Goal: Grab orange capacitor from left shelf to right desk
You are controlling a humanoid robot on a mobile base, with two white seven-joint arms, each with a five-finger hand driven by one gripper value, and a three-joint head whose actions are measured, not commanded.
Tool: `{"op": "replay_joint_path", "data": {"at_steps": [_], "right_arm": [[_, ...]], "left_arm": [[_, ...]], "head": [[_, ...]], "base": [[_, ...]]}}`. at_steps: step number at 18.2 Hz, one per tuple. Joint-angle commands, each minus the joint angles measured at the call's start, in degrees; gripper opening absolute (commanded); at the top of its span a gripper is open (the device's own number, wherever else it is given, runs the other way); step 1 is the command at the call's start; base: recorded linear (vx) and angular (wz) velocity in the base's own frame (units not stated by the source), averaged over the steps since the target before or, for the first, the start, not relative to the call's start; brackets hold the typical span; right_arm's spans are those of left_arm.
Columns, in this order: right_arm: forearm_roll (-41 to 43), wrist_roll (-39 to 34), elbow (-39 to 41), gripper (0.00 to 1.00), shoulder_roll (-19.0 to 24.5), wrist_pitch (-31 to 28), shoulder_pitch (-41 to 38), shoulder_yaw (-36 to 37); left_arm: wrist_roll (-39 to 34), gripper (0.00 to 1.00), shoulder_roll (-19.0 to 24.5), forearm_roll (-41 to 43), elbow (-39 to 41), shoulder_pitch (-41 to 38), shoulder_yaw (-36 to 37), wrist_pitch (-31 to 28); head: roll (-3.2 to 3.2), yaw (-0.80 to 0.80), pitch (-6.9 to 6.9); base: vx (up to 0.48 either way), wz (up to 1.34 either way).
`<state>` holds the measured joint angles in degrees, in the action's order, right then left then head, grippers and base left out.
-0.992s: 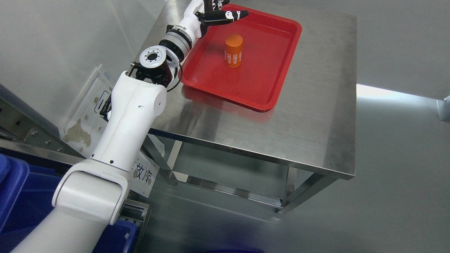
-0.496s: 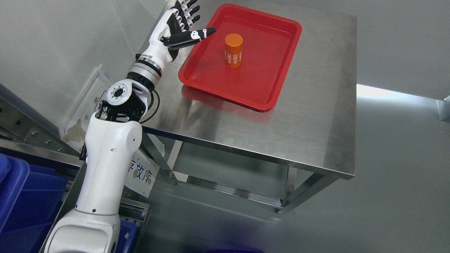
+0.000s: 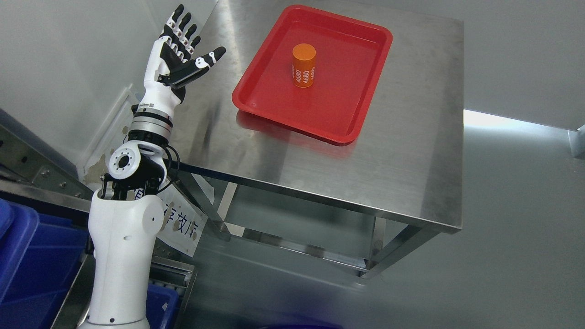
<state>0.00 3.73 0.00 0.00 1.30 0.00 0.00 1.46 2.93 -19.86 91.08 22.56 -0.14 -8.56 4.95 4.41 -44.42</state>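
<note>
My one view comes from my head, looking steeply down on the steel desk (image 3: 320, 151) from well above. The desk fills the middle toward twelve o'clock, the floor lies at five, and my left arm (image 3: 121, 237) rises from seven o'clock.

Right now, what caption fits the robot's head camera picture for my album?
Left hand open beside the steel table; orange capacitor stands upright in the red tray.
</note>
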Motion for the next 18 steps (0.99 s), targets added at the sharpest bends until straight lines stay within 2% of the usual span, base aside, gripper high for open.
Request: {"op": "replay_joint_path", "data": {"at_steps": [1, 9, 18], "right_arm": [[-0.35, -0.04, 1.0, 1.0, -1.0, 0.02, -1.23, 0.71], [-0.35, -0.04, 1.0, 1.0, -1.0, 0.02, -1.23, 0.71], [-0.35, -0.04, 1.0, 1.0, -1.0, 0.02, -1.23, 0.71]], "left_arm": [[-0.06, 1.0, 0.05, 0.96, 7.53, -3.75, -6.81, 0.12], [0.03, 1.0, 0.14, 1.92, 7.53, -5.86, -4.35, 3.37], [0.03, 1.0, -0.47, 3.51, 7.53, -6.74, -2.76, 3.46]], "head": [[0.0, 0.0, 0.0], [0.0, 0.0, 0.0], [0.0, 0.0, 0.0]], "base": [[0.0, 0.0], [0.0, 0.0], [0.0, 0.0]]}}
